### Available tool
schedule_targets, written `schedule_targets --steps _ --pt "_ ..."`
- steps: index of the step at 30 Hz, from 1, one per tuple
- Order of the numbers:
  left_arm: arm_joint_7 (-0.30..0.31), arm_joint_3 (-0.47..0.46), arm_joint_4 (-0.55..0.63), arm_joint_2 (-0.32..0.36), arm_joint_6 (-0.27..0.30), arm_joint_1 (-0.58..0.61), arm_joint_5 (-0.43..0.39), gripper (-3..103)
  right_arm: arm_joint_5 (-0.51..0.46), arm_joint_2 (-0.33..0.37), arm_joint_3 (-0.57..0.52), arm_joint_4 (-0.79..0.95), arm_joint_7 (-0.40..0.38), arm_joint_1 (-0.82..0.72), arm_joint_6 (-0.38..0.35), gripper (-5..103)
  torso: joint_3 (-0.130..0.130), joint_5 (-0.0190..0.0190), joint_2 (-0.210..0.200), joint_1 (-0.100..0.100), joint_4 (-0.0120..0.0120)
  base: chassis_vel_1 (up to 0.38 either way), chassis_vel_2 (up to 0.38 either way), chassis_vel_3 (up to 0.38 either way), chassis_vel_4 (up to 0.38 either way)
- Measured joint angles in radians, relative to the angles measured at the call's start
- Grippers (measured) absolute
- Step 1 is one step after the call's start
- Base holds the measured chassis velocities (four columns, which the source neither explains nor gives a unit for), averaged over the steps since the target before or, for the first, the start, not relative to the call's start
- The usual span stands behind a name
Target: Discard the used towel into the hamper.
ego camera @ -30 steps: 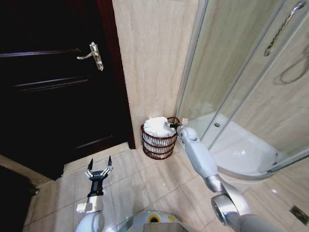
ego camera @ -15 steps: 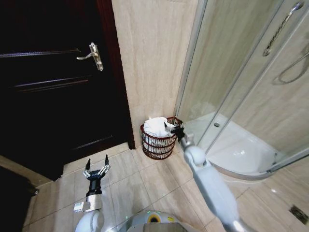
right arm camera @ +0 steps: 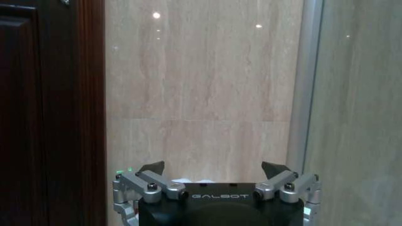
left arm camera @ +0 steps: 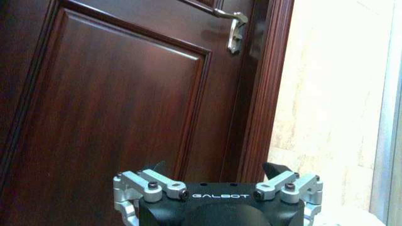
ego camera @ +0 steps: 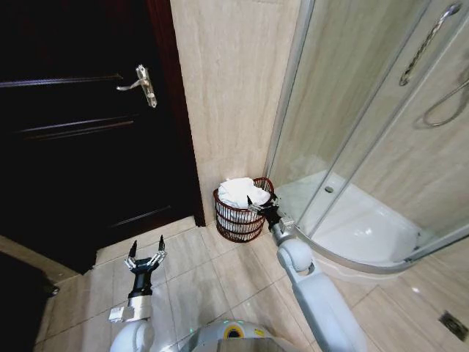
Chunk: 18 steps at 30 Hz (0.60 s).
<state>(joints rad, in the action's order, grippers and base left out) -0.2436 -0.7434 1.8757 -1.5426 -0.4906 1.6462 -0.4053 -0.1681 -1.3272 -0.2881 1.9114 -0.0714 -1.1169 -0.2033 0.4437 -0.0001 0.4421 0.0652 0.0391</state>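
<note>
At the centre of the head view, a little below the middle, the hamper (ego camera: 240,215) stands on the floor tiles (ego camera: 212,279) against the beige wall (ego camera: 227,95), between the dark door (ego camera: 80,125) and the glass shower stall (ego camera: 366,147). The white towel (ego camera: 240,192) sits heaped in it, bulging above the rim — so I judge the drop done. My right gripper (ego camera: 258,203) hangs just beside the hamper's right rim, close to the towel's edge, its fingers spread and holding nothing; in the right wrist view (right arm camera: 214,168) the two tips stand apart against bare wall. The left gripper (ego camera: 145,254) waits in the lower left of the head view, over the tiles, fingers likewise splayed, facing the door in its own wrist view (left arm camera: 217,168). The towel looks soft, light and floppy — a pinch on a raised fold at the top of the heap would suit, should it need tamping. The wire hamper looks light enough to tip if nudged. Its far side and inside are hidden by the towel, and I cannot tell whether a fingertip touches the cloth.
</note>
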Motion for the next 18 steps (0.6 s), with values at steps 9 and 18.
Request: schedule_targets --steps 9,18 --pt "-0.002 -0.006 0.002 0.018 0.015 -0.002 0.003 100 -0.001 -0.027 0.002 0.018 0.025 -0.04 -0.006 100 0.0 0.0 0.0 0.0 -0.0001 0.024 0.028 0.032 0.033" --pt "-0.004 -0.014 0.026 0.005 0.03 0.016 0.033 100 -0.032 0.007 -0.014 0.027 0.039 -0.048 -0.018 100 0.0 0.0001 0.0 0.0 0.0 0.084 0.096 0.099 0.079"
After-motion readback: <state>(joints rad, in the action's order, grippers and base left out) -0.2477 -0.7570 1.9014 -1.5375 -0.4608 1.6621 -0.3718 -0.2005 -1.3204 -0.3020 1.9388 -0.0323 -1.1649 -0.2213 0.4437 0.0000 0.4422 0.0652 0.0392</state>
